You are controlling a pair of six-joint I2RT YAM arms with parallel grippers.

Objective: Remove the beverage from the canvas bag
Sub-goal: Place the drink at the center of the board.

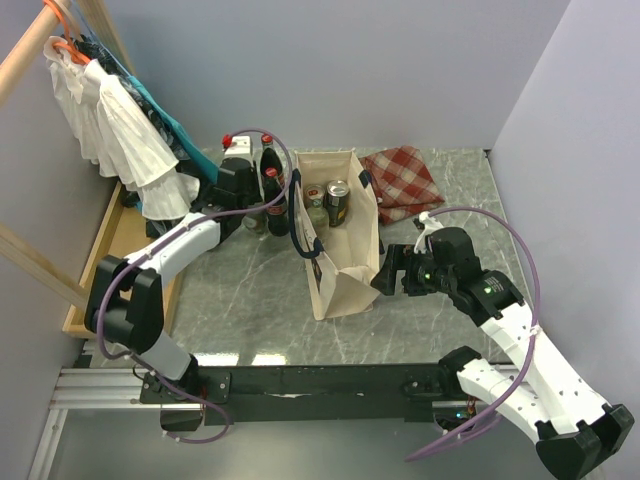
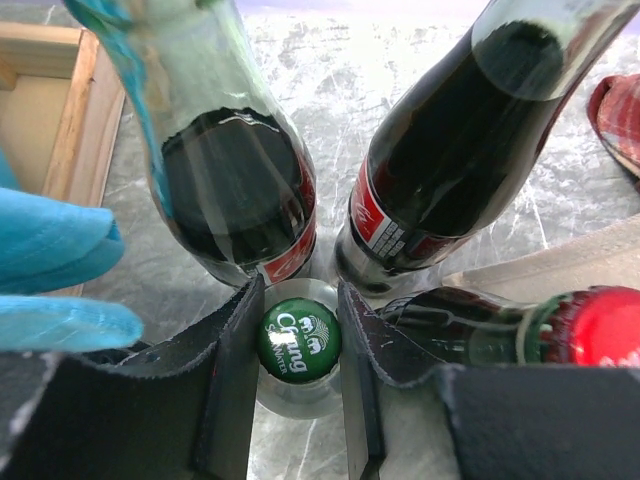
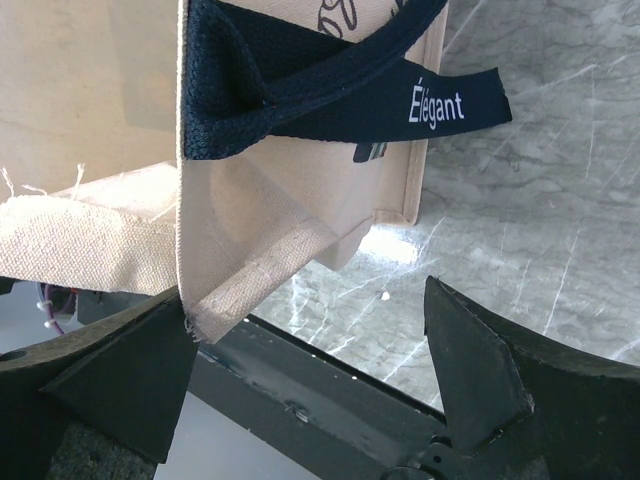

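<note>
One big grey marble bench point(image 1: 240, 300) is carrying everything. Two white and black robot arms are reaching over it from the near edge, the left arm point(image 1: 180, 245) and the right arm point(image 1: 510, 320). A tall cream canvas bag point(image 1: 340, 280) with dark navy loop handles point(image 3: 330, 90) is standing upright in the middle of the bench, and its top is gaping open. White clothes point(image 1: 115, 130) are hanging at the far left, above a long wooden tray point(image 1: 95, 270) that is lying along the left edge. A red checked cloth point(image 1: 405, 180) is lying flat at the back, just beside the bag's right wall.

Dark cola bottles are standing together on the bench just left of the bag. The left pincer point(image 2: 300, 310) is reaching down among them and is squeezing shut on a small clear glass bottle with a green cap point(image 2: 300, 340). This green cap bottle is sitting outside the bag, close to its left wall. I cannot tell if its bottom is touching the bench. One cola bottle point(image 2: 235, 190) is standing right behind it on the left, and another cola bottle point(image 2: 450, 150) is standing right behind it on the right. A bottle with a red cap point(image 2: 600, 330) is sitting just to its right.

Inside the bag, a shiny drink can point(image 1: 337, 198) is standing near the far end.

The right pincer point(image 3: 308, 298) is hanging wide open at the bag's near right corner. That corner is poking in between the fingers point(image 3: 120, 370), but they are not squeezing it.
</note>
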